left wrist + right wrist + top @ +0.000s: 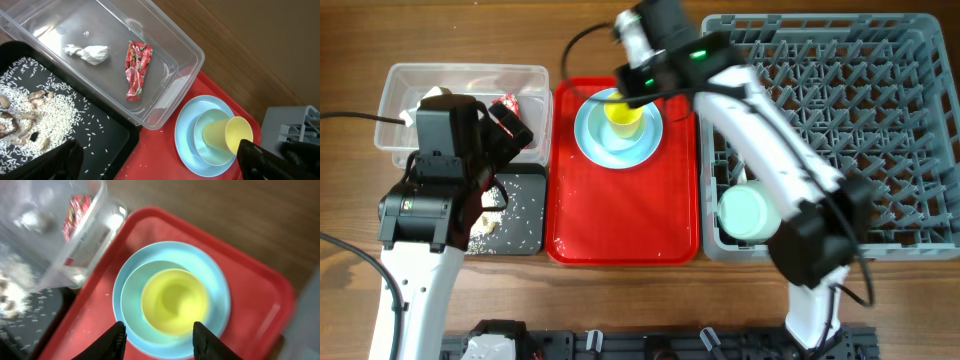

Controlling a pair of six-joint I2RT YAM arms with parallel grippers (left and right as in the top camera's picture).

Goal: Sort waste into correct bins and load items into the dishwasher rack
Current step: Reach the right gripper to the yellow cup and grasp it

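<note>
The red snack wrapper and the white tissue wad lie in the clear tub. Rice scraps lie in the black tray. The yellow cup sits in a pale blue-white bowl on the light blue plate, on the red serving tray. My right gripper is open just above the cup. My left gripper is open and empty over the clear tub. The pale green bowl lies upside down in the grey rack. Fork and spoon are out of view.
The red serving tray lies between the bins on the left and the rack on the right, with small rice grains on it. My right arm reaches across the rack's left side. Cables run along the table's left edge.
</note>
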